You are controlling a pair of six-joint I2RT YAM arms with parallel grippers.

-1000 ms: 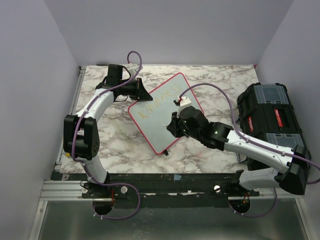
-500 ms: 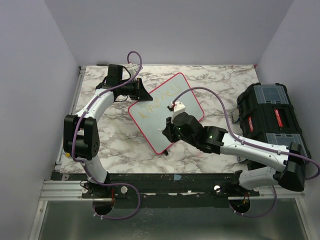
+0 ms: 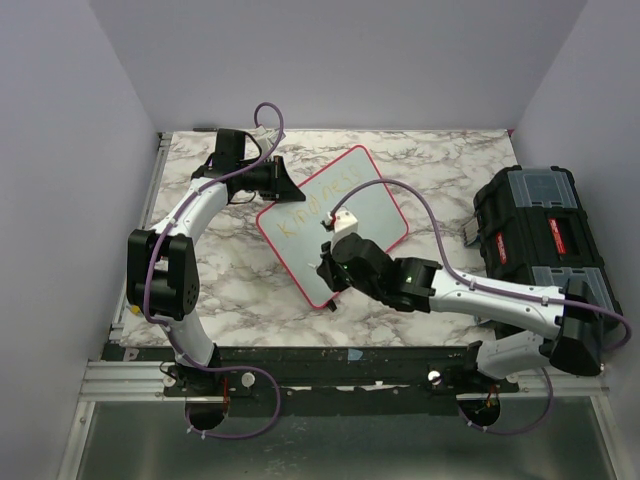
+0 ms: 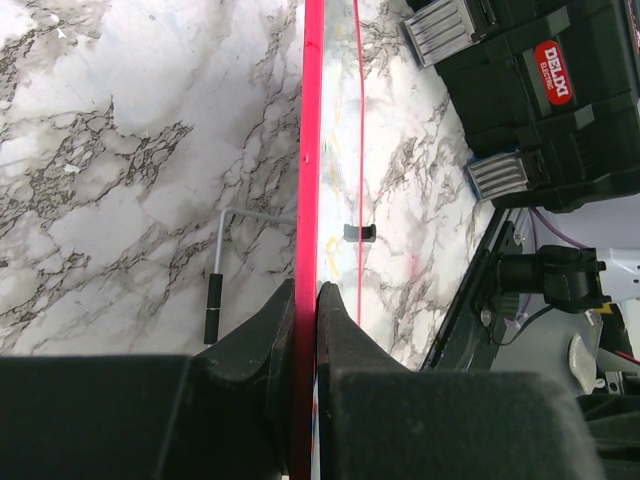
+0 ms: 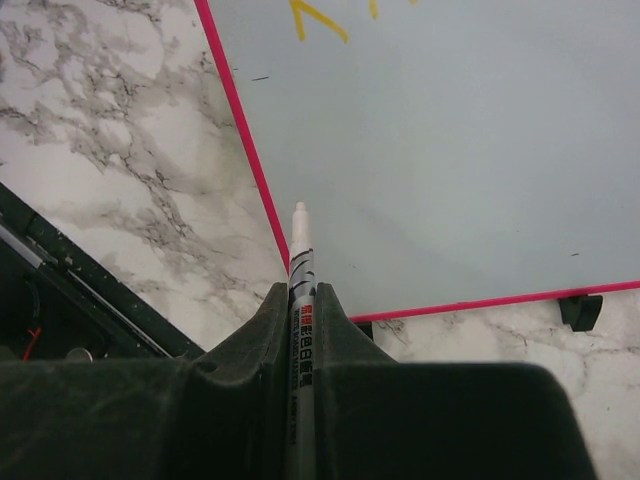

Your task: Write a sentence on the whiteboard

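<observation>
The whiteboard (image 3: 345, 215) is tilted up from the marble table, white with a thin red frame (image 5: 243, 150). My left gripper (image 3: 281, 184) is shut on its far-left edge; the left wrist view shows the red rim (image 4: 312, 150) edge-on between the jaws of the left gripper (image 4: 306, 295). Faint yellow letters of the sentence (image 3: 318, 202) run across the board's upper half. My right gripper (image 3: 327, 263) hangs over the board's near corner, shut on a white marker (image 5: 300, 262). Its tip points at the frame there; contact cannot be told. Yellow strokes (image 5: 320, 22) show farther up the board.
A black toolbox (image 3: 540, 235) fills the table's right side. Small black clips (image 5: 581, 309) sit on the board's edge. A thin grey rod with a black tip (image 4: 213, 300) lies beside the board. Purple walls enclose the table, and a black rail (image 3: 330, 355) runs along the near edge.
My right gripper has carried the marker left and nearer, from the board's lower middle toward its near corner. The left gripper and the board have stayed put.
</observation>
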